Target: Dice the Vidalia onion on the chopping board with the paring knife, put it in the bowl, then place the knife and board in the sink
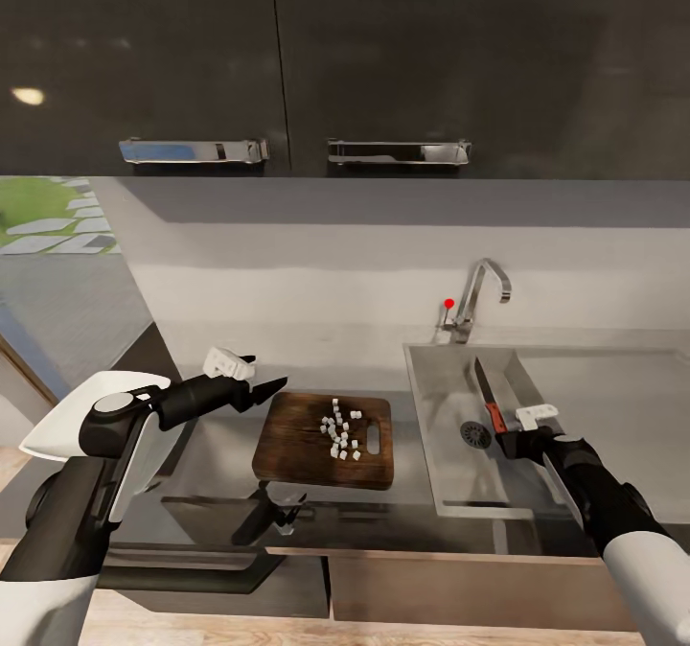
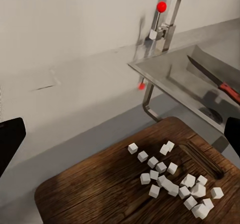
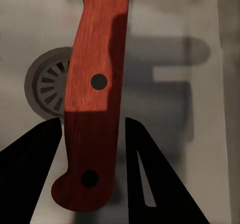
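Note:
The dark wooden chopping board (image 1: 297, 449) lies on the countertop (image 1: 211, 440) left of the sink (image 1: 594, 416). Several small white onion dice (image 1: 340, 432) are scattered near its slot handle (image 1: 373, 435); they also show in the left wrist view as dice (image 2: 172, 179). My left gripper (image 1: 264, 382) hovers open at the board's far left corner, one finger (image 2: 10, 139) and the other spread wide. My right gripper (image 1: 500, 432) is over the sink basin, shut on the paring knife's red handle (image 3: 95, 79). Its dark blade (image 1: 482, 380) points away from me. The bowl is at the left, partly behind my left arm.
The drain (image 1: 475, 434) sits just left of the knife handle. The chrome tap (image 1: 476, 296) with its red dot stands behind the sink's far left corner. Dark upper cabinets (image 1: 287, 52) hang above. The counter's front edge (image 1: 383, 552) runs below the board.

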Controlling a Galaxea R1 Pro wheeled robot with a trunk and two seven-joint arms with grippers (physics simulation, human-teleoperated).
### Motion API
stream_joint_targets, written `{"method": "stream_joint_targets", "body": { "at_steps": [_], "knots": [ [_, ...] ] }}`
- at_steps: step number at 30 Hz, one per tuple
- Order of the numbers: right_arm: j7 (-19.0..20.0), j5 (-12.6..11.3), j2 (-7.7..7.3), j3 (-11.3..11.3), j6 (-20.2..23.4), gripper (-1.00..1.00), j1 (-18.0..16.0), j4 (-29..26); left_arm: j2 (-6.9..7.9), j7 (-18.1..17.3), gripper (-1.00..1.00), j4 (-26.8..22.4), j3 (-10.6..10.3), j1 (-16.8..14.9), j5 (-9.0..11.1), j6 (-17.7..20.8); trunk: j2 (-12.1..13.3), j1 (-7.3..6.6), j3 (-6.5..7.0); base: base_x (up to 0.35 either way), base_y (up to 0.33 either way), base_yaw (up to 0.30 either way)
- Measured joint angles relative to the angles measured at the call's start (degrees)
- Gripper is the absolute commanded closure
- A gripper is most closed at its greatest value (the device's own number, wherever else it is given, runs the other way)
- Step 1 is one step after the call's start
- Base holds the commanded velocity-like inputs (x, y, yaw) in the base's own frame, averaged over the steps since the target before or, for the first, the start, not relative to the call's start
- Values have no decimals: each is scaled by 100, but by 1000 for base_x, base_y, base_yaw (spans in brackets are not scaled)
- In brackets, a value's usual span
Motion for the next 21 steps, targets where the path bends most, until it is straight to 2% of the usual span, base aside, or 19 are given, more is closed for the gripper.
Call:
{"method": "stream_joint_targets", "body": {
  "at_steps": [7,16,21],
  "knots": [
    [2,-1,41,5,29,100,0,0,0,-4,-100,0,-3,0,-1,0,0,0,-15,0,0,0],
    [-6,-1,181,17,37,100,0,0,0,-2,-100,0,4,0,-1,-1,0,0,-93,0,0,0],
    [-6,0,193,17,39,100,0,0,0,0,-100,0,4,0,-1,-1,0,0,-128,0,0,0]
  ]
}}
